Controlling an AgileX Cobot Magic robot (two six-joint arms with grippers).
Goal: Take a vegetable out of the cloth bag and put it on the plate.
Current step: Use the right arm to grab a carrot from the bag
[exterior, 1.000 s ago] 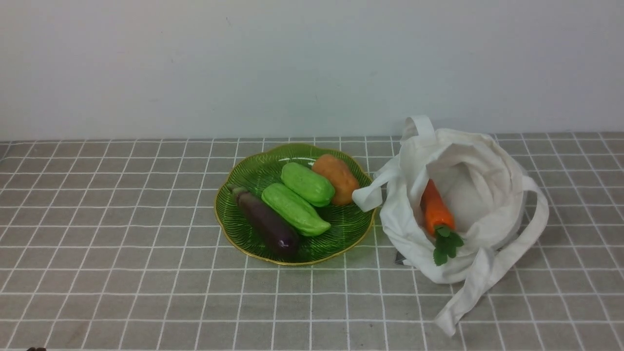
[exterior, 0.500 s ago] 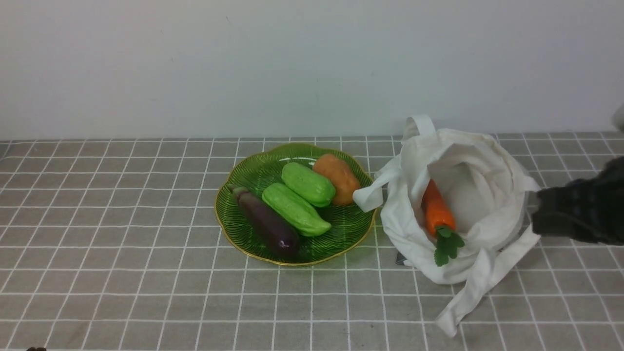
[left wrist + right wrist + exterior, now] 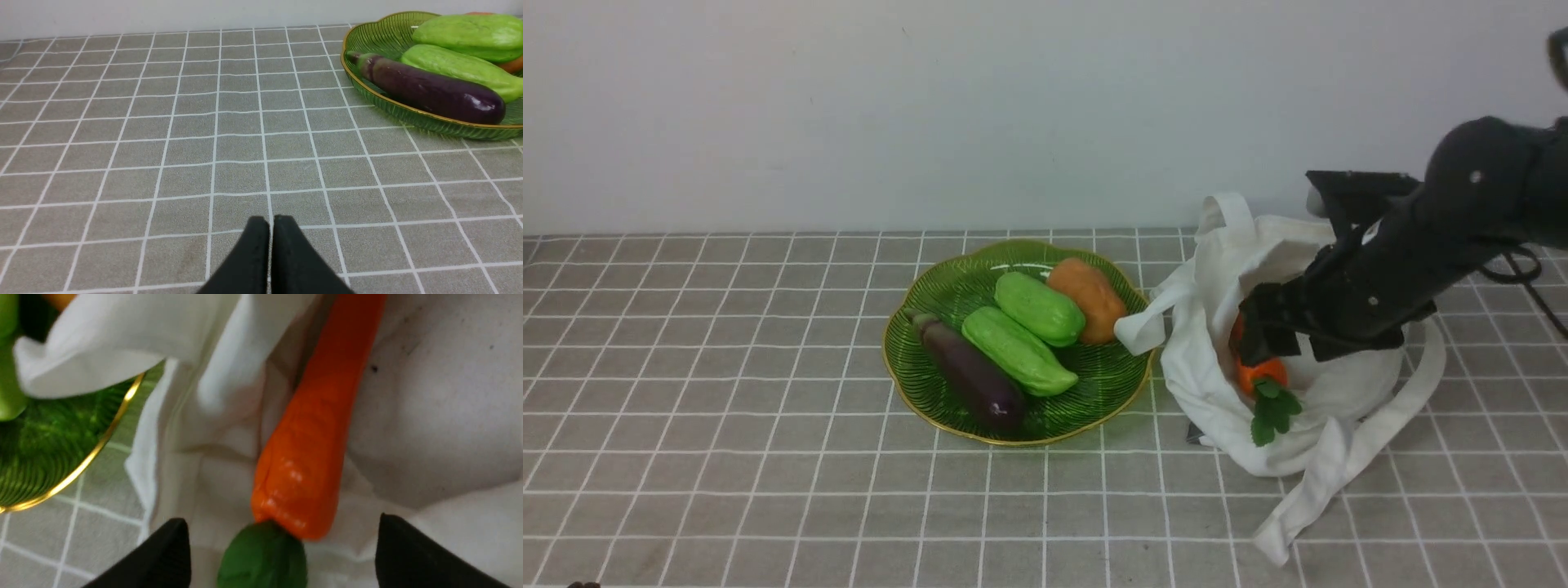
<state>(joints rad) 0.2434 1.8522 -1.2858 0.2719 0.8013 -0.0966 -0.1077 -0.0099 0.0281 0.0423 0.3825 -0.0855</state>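
Note:
The orange carrot (image 3: 1260, 374) with green leaves lies in the open mouth of the white cloth bag (image 3: 1217, 392), right of the green plate (image 3: 915, 327). In the right wrist view the carrot (image 3: 314, 433) lies on the white cloth of the bag (image 3: 429, 416). My right gripper (image 3: 1270, 339) hovers over the carrot, open; in its wrist view (image 3: 282, 531) the two fingers stand wide apart on either side of the carrot's leafy end, touching nothing. My left gripper (image 3: 271, 222) is shut and empty, low over the tablecloth, well left of the plate (image 3: 412, 114).
The plate holds a dark purple eggplant (image 3: 972, 376), two light green gourds (image 3: 1017, 351) and an orange-brown potato (image 3: 1088, 300). The bag's straps (image 3: 1307, 506) trail toward the front right. A white wall stands behind the table.
My right arm has come in from the right edge and now hangs over the bag, covering the carrot's upper part. The carrot, bag and plate have not moved.

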